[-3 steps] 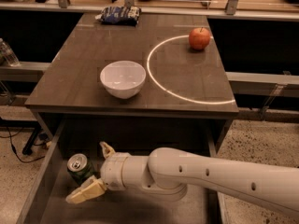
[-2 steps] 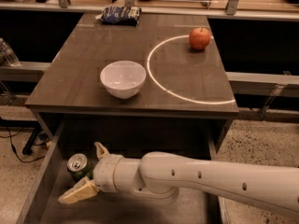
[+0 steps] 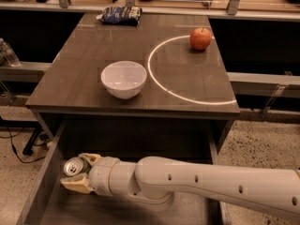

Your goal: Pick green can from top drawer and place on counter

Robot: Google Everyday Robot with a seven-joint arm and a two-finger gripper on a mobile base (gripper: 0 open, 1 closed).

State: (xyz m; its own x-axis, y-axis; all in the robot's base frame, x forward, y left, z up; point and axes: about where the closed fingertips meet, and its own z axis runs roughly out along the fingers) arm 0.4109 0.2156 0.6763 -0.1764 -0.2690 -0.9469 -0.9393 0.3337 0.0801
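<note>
The gripper point(image 3: 75, 173) has slid left inside the top drawer point(image 3: 49, 205), so its fingers point(image 3: 75, 185), still apart, now straddle the upright green can point(image 3: 73, 166), already closing on it.

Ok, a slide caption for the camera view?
Tool at the green can in the open top drawer; bowl, apple and snack bag on the counter.

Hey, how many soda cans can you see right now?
1. The green can sits at the left of the top drawer, with the gripper right at it. The arm may hide others.
</note>
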